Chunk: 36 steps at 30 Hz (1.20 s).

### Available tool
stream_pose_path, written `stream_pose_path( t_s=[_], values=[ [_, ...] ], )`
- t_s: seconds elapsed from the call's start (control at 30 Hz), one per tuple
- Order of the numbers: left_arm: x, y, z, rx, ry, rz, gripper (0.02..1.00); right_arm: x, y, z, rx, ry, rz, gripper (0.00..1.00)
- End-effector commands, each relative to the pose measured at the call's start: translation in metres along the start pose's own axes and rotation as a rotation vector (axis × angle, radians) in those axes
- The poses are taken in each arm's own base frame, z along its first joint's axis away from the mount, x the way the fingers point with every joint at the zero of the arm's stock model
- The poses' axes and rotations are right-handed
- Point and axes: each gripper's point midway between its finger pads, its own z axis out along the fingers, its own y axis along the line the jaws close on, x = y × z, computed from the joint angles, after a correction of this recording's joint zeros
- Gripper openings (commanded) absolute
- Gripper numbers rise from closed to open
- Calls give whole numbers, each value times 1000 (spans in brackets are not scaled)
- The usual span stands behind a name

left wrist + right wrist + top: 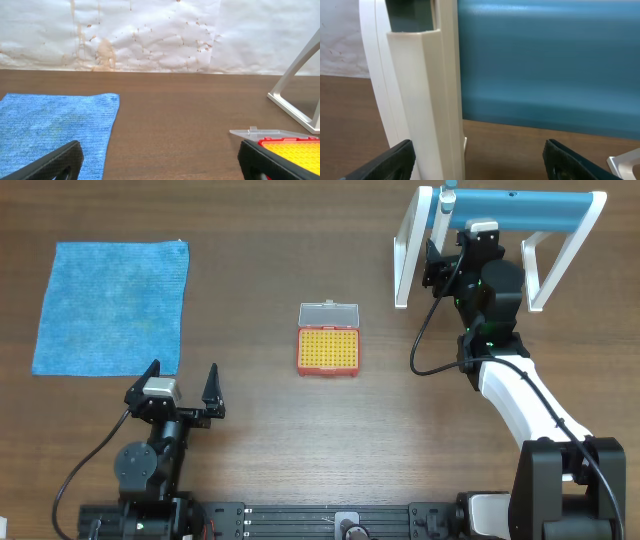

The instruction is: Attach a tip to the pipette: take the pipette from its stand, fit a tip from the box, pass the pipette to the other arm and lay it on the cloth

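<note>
Nothing is done yet: the right hand (480, 167) is hovering wide open, empty, at the white-and-blue stand (520, 210), where the pale pipette (449, 196) is seemingly hanging; the left hand (182, 380) is idling open.

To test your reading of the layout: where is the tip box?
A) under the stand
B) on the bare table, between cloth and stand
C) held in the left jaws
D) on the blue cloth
B: the tip box sits on the table, the blue cloth on one side, the stand on the other.
</note>
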Motion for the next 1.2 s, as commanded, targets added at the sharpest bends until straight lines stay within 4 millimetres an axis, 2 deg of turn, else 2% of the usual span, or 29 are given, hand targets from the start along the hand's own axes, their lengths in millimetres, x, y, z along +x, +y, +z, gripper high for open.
stream_pose_path(
  t_s=[0.03,0.37,0.63,0.7,0.77,0.8,1.07,1.2],
  values=[
    [1,0,0,0,3,-2,996,-3,3,10,-17,-5,19,829],
    [1,0,0,0,3,-2,998,3,-1,31,-6,18,21,829],
    [1,0,0,1,3,-2,996,3,0,32,-8,14,37,825],
    [1,0,0,0,3,-2,996,-1,1,32,-14,1,81,318],
    [1,0,0,0,3,-2,996,-1,1,32,-15,-1,91,187],
    [1,0,0,0,3,-2,996,-1,1,32,-15,-1,91,86],
    [1,0,0,0,3,-2,996,-4,1,31,-15,-6,90,82],
    [1,0,0,1,3,-2,996,-22,2,23,-17,-48,85,82]
  ],
)
